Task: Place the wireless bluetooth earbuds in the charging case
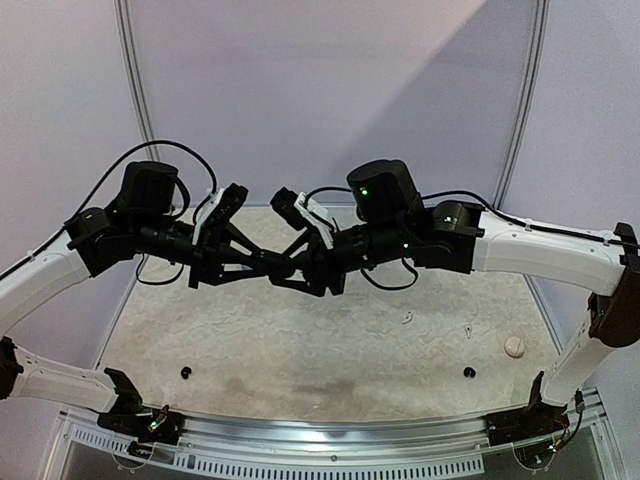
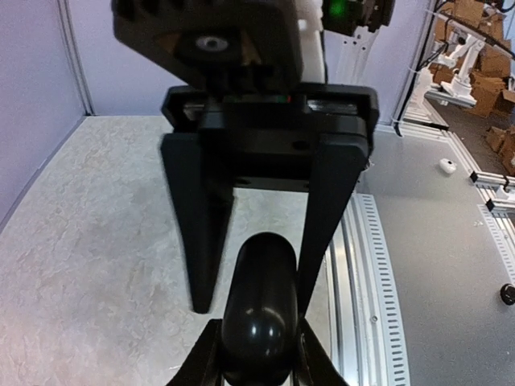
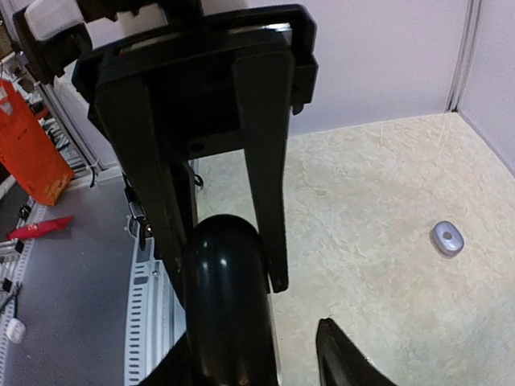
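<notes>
Clamping falls to the left gripper [image 2: 257, 362], jaws tight on the black charging case [image 3: 225, 314] held mid-air; the right gripper [image 2: 256, 308] straddles it, jaws wide. What appear to be white earbuds [image 1: 408, 320] lie on the table [image 1: 300, 340], well to the right. Hand the case over to the right gripper.

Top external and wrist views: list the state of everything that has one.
Left gripper: shut on the glossy black capsule-shaped case.
Right gripper: open, straddling that case.
Glossy black capsule-shaped case: held in mid-air, looks closed.
Small pale round object: lying loose on the beige table.
</notes>
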Tool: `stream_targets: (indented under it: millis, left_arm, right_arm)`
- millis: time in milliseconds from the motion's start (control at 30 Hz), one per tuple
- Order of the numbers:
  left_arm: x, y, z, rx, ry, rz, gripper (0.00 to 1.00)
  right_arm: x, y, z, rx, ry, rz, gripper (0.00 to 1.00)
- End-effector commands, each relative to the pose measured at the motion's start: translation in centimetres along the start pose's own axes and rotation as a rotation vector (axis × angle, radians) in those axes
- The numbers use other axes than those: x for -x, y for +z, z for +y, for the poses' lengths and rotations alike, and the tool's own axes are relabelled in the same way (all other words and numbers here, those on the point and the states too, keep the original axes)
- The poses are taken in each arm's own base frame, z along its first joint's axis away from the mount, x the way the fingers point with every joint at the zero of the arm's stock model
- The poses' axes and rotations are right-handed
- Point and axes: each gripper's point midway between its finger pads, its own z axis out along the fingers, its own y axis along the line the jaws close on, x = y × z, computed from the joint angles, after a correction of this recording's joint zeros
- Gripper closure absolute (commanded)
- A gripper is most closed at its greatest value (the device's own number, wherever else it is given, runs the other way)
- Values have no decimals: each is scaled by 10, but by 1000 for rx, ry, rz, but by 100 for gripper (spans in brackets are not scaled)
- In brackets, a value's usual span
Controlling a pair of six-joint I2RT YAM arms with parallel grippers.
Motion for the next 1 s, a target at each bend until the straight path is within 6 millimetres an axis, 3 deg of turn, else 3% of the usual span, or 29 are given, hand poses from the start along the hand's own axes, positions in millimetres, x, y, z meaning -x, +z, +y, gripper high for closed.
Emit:
stream_targets:
  millis: [0,400,433,467,533,567,600,733,833,967]
  left_arm:
    - [3,-2,-1,-13,-33,-25,100]
    - [-3,-2,-1,-25,-50,-14,100]
    - [-3,-2,-1,-23,-51,-13,96]
    - [-4,-2,0,-21,-57,-11,76]
    - [-3,-5,0,-28,-60,-23,24]
    - [-1,-8,-3,-51,-61,-37,12]
    - [-1,-11,-4,-66,-60,-48,6]
    - [-3,-20,-9,-107,-14,-94,4]
    - [-4,-22,-9,-79,45,-119,8]
    - [5,-21,-4,-59,4,-156,31]
  right_arm:
    - [1,5,5,21,1,4,67]
    - [11,-2,11,42,-15,-22,98]
    - [11,-2,12,43,-16,-21,100]
    - [12,-4,13,45,-19,-21,100]
    - [13,-6,14,48,-24,-24,100]
    - [16,-9,15,50,-31,-33,100]
    - [17,-11,16,52,-35,-40,100]
    - [29,-24,25,74,-53,-81,100]
    - [36,-28,31,98,-55,-99,100]
    - [43,-29,36,128,-48,-108,100]
